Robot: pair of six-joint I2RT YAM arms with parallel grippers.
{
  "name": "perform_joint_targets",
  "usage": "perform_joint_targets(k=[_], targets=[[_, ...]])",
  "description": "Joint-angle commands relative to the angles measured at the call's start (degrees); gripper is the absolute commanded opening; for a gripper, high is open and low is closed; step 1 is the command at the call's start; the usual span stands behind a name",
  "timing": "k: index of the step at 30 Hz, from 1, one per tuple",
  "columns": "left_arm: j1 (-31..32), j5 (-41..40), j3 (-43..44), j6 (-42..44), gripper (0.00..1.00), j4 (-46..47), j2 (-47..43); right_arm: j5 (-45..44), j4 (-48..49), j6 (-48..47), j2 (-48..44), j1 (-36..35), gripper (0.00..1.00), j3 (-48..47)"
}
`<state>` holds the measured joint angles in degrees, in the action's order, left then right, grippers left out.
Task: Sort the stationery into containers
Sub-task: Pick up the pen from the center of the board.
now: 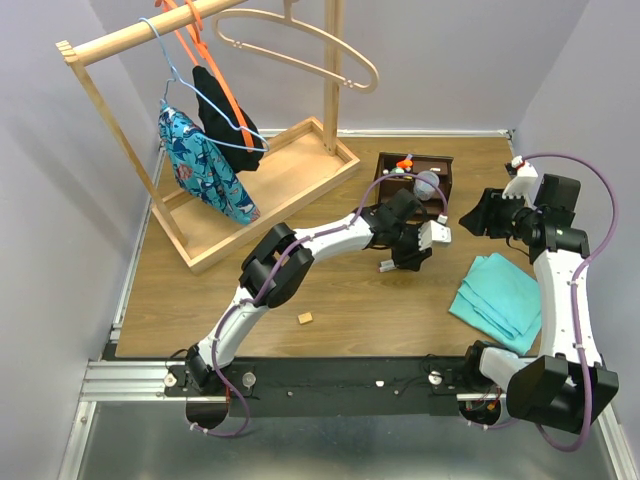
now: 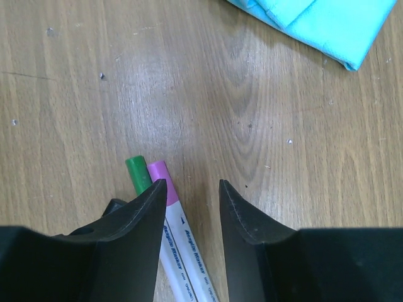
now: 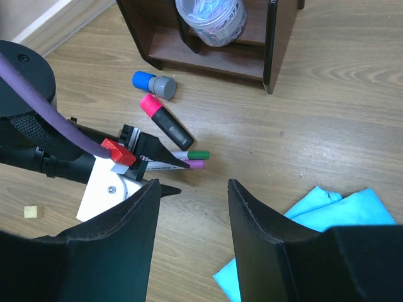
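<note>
Left jaws straddle a pen, grasp pending

The left gripper (image 2: 192, 185) holds its jaws apart, the purple-capped pen (image 2: 162, 171) running between them at lower middle and the green-capped pen (image 2: 137, 171) just beside it. The right gripper (image 3: 193, 184) hangs apart, empty. We judge a pickup is in hand: next, close on one pen and carry it to the organizer (image 3: 271, 38), upper middle. We count two pens, one pink-capped marker (image 3: 167, 123), one blue-capped piece (image 3: 153, 83), one eraser (image 3: 29, 212), one cup (image 3: 211, 16).

Green-capped marker (image 2: 136, 171), purple-capped marker (image 2: 160, 174), teal cloth (image 2: 315, 25)
</note>
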<state>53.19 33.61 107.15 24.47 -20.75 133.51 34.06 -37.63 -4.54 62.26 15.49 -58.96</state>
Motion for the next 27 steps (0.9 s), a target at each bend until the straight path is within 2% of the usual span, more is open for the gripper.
perform_joint_targets(k=[1, 27], targets=[[-0.3, 0.1, 0.7, -2.1, 0.47, -0.1, -1.0, 0.7, 0.7, -0.2, 0.4, 0.3, 0.55, 0.8], [-0.8, -2.0, -2.5, -3.5, 0.47, -0.9, 3.2, 0.6, 0.6, -0.5, 0.7, 0.3, 0.55, 1.7]])
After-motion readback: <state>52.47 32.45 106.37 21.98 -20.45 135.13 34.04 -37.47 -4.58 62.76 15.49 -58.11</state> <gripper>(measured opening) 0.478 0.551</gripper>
